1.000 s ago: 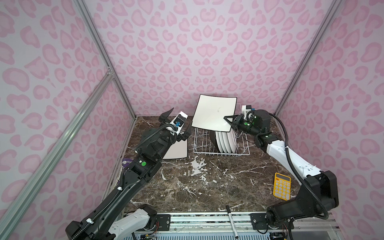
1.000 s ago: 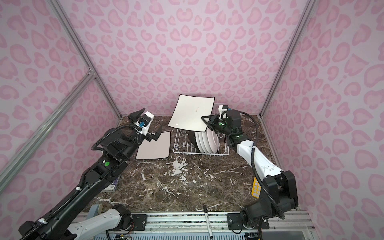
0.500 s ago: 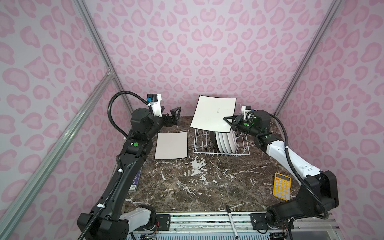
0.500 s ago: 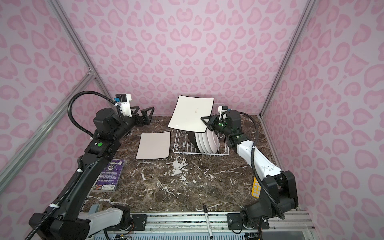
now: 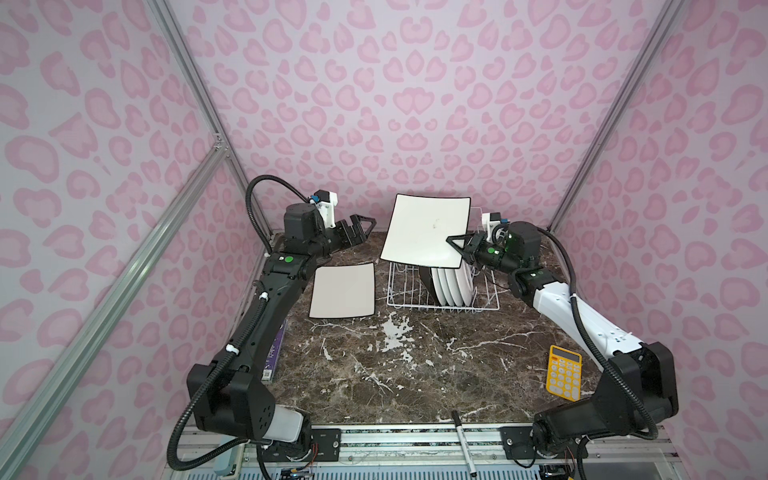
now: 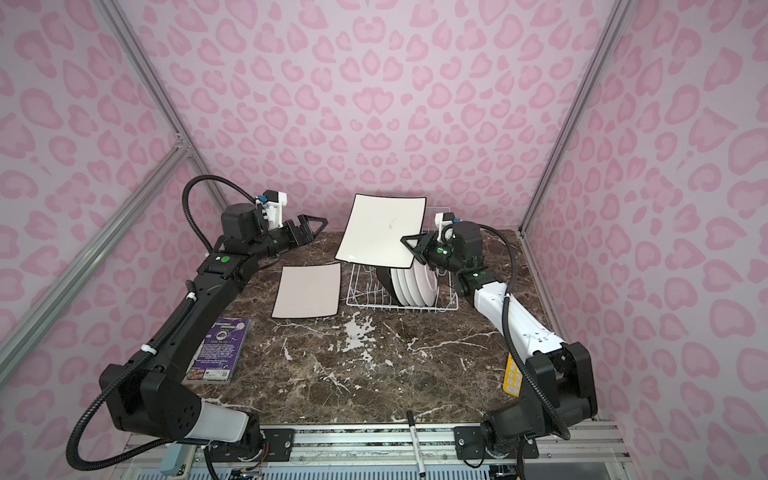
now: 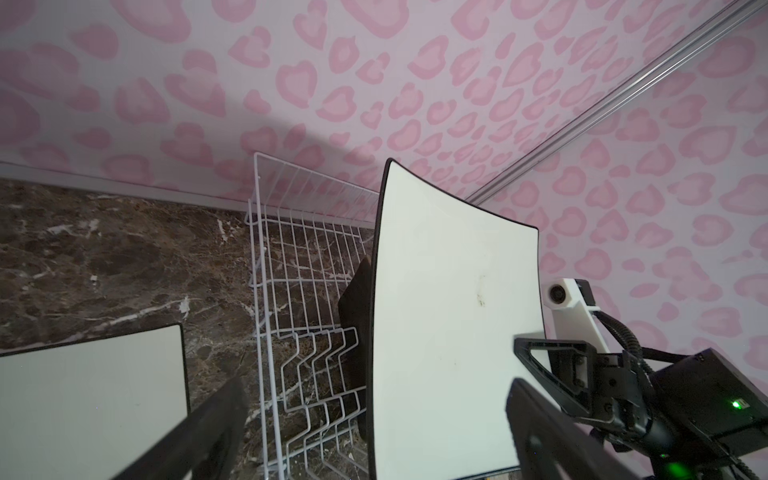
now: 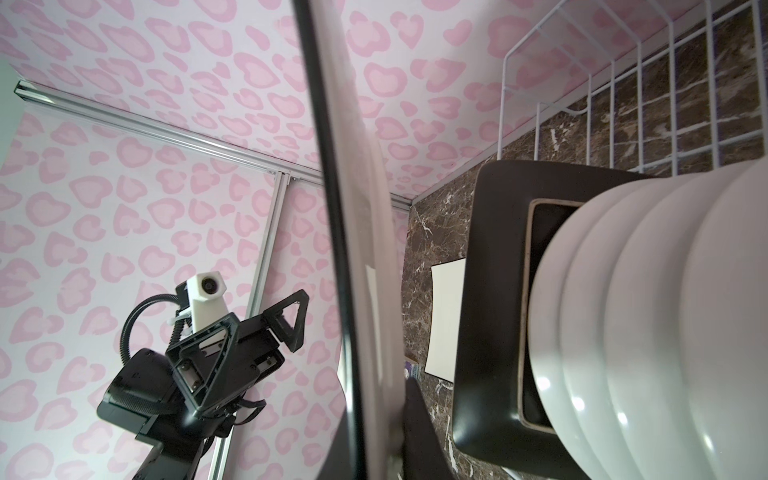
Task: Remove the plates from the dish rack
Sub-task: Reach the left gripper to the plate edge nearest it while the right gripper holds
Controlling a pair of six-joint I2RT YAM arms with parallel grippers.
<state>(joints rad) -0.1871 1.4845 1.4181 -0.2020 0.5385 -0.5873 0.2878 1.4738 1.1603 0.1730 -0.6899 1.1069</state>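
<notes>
Now my right jaws gripping white square plate point(image 5: 428, 230) above dish rack point(image 5: 400, 291); left jaws hanging released at its nine o'clock.

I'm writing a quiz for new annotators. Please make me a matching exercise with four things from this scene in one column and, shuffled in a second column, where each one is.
Things
1. marked white square plate
2. unmarked white square plate
3. dark brown-black square plate
4. yellow plastic calculator

Places
A. standing upright in the white wire dish rack
B. lying flat on the brown marble table, left of the rack
C. near the table's right front edge
D. held above the rack in the shut right tool

Pairs: 1-D, 2-B, 3-A, 4-C
</notes>
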